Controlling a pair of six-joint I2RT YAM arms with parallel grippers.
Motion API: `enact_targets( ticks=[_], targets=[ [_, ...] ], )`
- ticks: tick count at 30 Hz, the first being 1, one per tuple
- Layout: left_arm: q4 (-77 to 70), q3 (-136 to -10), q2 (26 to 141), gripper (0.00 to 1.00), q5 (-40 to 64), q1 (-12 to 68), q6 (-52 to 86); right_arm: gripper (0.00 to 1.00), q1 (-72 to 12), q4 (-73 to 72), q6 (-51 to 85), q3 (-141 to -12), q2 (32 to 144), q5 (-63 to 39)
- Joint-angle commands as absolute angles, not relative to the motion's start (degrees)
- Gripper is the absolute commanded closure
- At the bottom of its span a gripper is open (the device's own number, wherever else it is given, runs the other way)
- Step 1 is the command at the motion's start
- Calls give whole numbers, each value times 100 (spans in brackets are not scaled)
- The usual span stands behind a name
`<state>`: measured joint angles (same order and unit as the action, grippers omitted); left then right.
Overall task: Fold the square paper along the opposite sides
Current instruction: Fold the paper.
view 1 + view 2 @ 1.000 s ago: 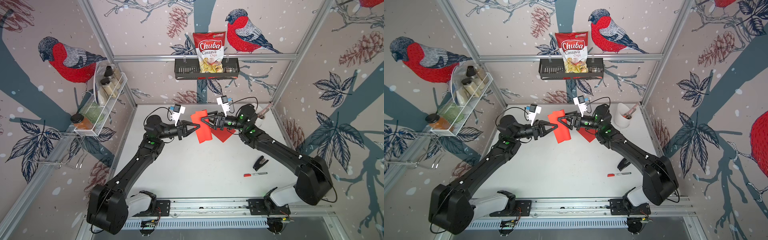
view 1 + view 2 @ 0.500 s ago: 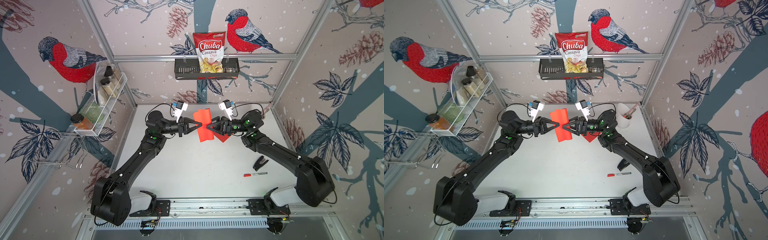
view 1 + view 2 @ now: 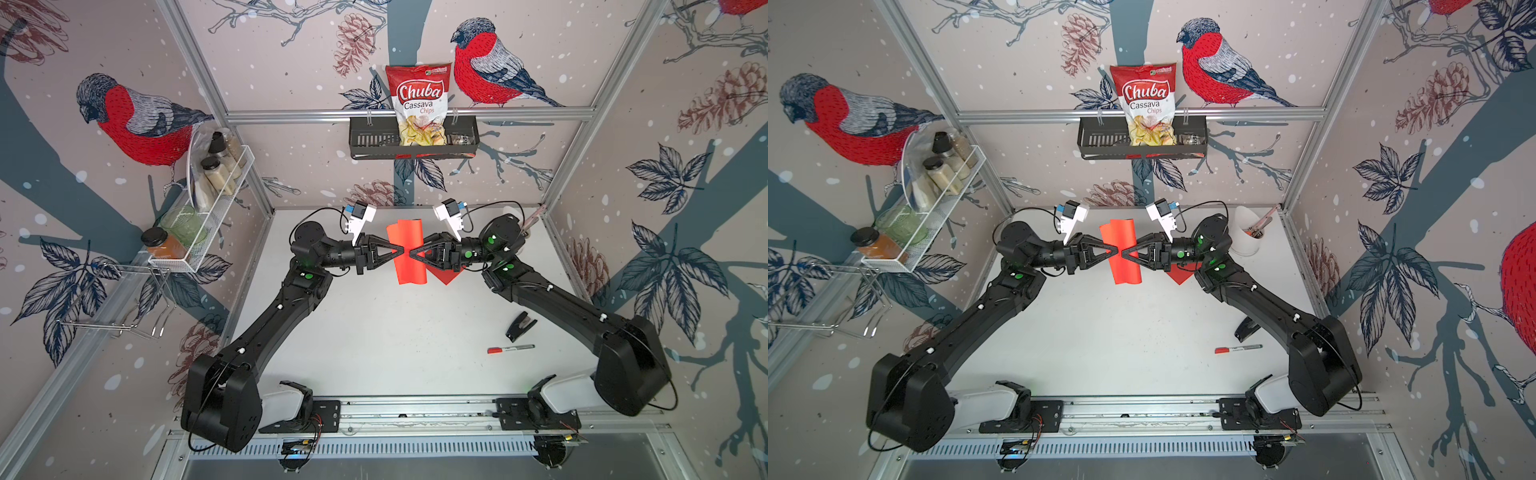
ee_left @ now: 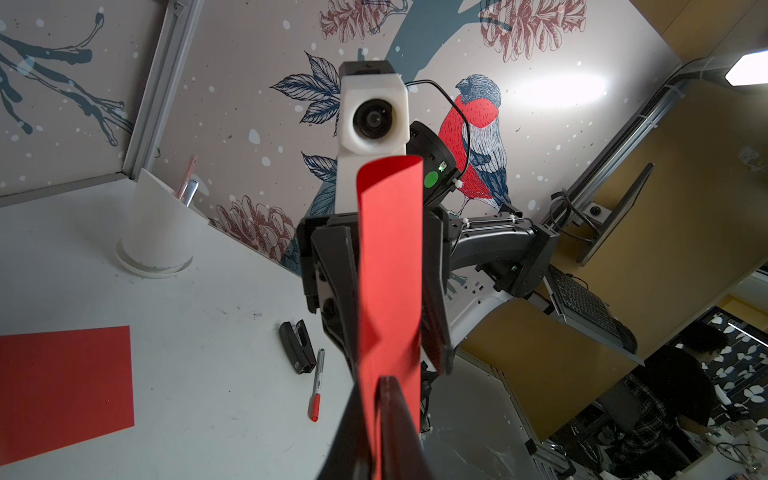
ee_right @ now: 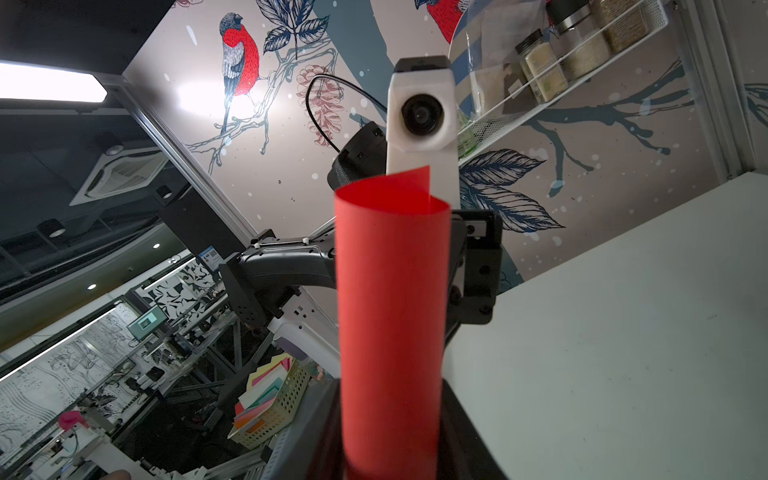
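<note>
Aluminium rail point(image 3: 415, 409) nearest, grooved, both black arm bases mounted on it. White table point(image 3: 374, 332), matte, faint scuffs. On its right side a slim marker point(image 3: 510, 348) lies flat, grey barrel, red cap. Just behind it and apart from it, a black stapler point(image 3: 519, 326), wedge-shaped, glossy.

Mid-table, both arms reach inward, tip to tip. Red paper point(image 3: 409, 270) is held up off the table between them, stood on end. It is bent into a loose loop, not creased: thin, smooth, matte. In the right wrist view point(image 5: 392, 299) one corner pokes up past the loop's top edge.

Left gripper point(image 3: 402, 252): black tapered fingers pinched tight on one side of the sheet. The left wrist view shows the paper running down between them with no gap.

Right gripper point(image 3: 412, 254) meets the opposite side. Its fingers point(image 4: 334, 282) stand apart, one on each flank of the loop. Whether they press the paper or only flank it, cannot tell.

Second red sheet point(image 3: 446, 276) lies flat on the table beneath the right wrist, mostly hidden in both top views. Plain in the left wrist view, square-cornered.

Farther back, a white cup point(image 3: 1246, 232) with a slant-cut rim and pens inside stands in the far right corner. On the back wall, a black slotted metal basket point(image 3: 374, 143) holds a crinkled chips bag point(image 3: 417, 104). On the left wall, a white wire rack point(image 3: 224, 183) with jars.
</note>
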<state>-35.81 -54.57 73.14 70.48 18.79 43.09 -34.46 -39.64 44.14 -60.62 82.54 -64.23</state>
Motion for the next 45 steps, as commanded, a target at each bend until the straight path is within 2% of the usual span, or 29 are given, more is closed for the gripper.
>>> enact_targets(
  ticks=[1,9,27,33,37,42,45],
  targets=[
    [-3908,-5456,7277,88,7150,1892,4343,66,-3458,-3528,3990,-6150,8220,-6330],
    [-4487,-5344,7294,88,7255,1875,4761,76,-3532,-2953,3565,-6306,8196,-6245],
    [-4676,-5293,7348,88,7265,1879,4922,77,-3867,-1161,2193,-6916,8364,-5706],
    [-4676,-5273,7338,92,7243,1881,4928,77,-3843,-1199,2243,-6904,8349,-5656],
    [-4675,-5265,7343,100,7230,1877,4927,77,-3844,-1296,2320,-6891,8338,-5667],
    [-4652,-5262,7313,100,7207,1879,4897,76,-3828,-1398,2410,-6858,8306,-5669],
    [-4651,-5252,7295,100,7207,1880,4871,70,-3759,-1669,2627,-6759,8219,-5756]
  ],
)
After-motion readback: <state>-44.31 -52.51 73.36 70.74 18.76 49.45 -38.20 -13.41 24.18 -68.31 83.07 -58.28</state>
